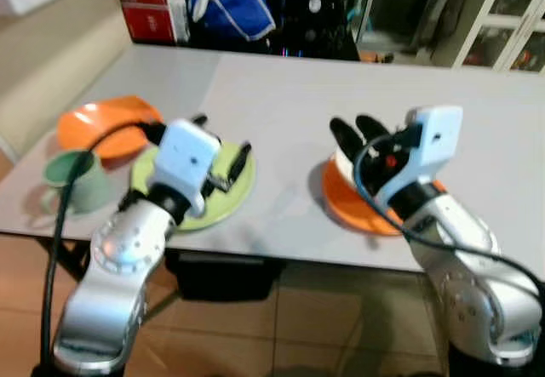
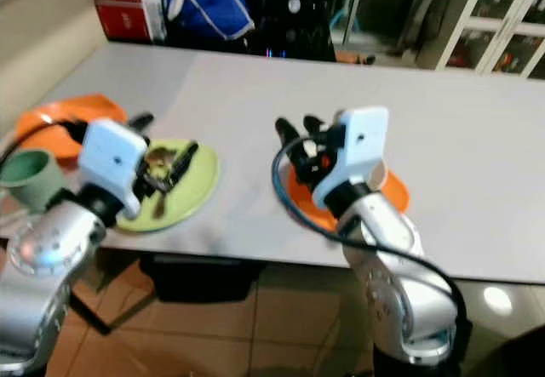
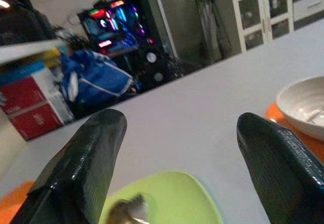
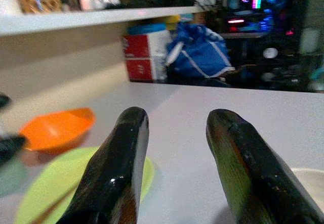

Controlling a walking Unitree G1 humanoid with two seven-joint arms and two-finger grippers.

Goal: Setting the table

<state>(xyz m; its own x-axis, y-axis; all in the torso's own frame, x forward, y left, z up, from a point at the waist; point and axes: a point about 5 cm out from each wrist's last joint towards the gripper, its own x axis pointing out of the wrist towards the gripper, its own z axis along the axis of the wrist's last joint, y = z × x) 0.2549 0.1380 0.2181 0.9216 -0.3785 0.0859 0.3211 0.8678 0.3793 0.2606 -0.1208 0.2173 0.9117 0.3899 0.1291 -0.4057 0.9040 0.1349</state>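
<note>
My left gripper [image 1: 224, 134] hovers open over a lime-green plate [image 1: 228, 191] near the table's front edge, with nothing between its fingers [image 3: 86, 158]. A small brownish thing [image 3: 129, 211] lies on that plate, too blurred to name. To the plate's left stand an orange bowl [image 1: 106, 123] and a pale green mug [image 1: 75, 177]. My right gripper [image 1: 353, 125] is open above a white bowl [image 3: 304, 105], which sits on an orange plate [image 1: 349, 202]. Its two fingers [image 4: 119, 168] point towards the back of the table, and the gap between them holds nothing.
The grey table [image 1: 281, 88] stretches back to a red box [image 1: 149, 2] and a blue bag [image 1: 230, 2]. Glass-door cabinets [image 1: 502, 28] stand at the back right. Tiled floor [image 1: 298, 326] shows below the table's front edge.
</note>
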